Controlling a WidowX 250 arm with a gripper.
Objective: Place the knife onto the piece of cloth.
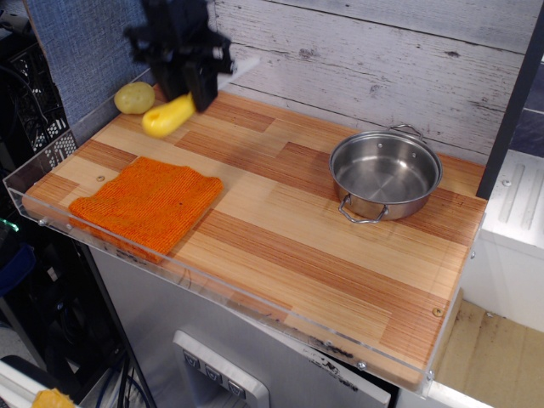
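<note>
The knife (182,104) hangs tilted in the air, pinched in the claw (201,92), beyond the far edge of the orange cloth (146,204) lying on the counter (314,238). A potato (134,98) sits just beside its handle.

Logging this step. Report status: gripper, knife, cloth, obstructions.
Gripper shut on knife, lifted off the board. Cloth front-left, bare. Potato beside knife; pot far right, not in the way.

cloth (146,205) front left, potato (134,98) behind, pot (385,174) right
</note>
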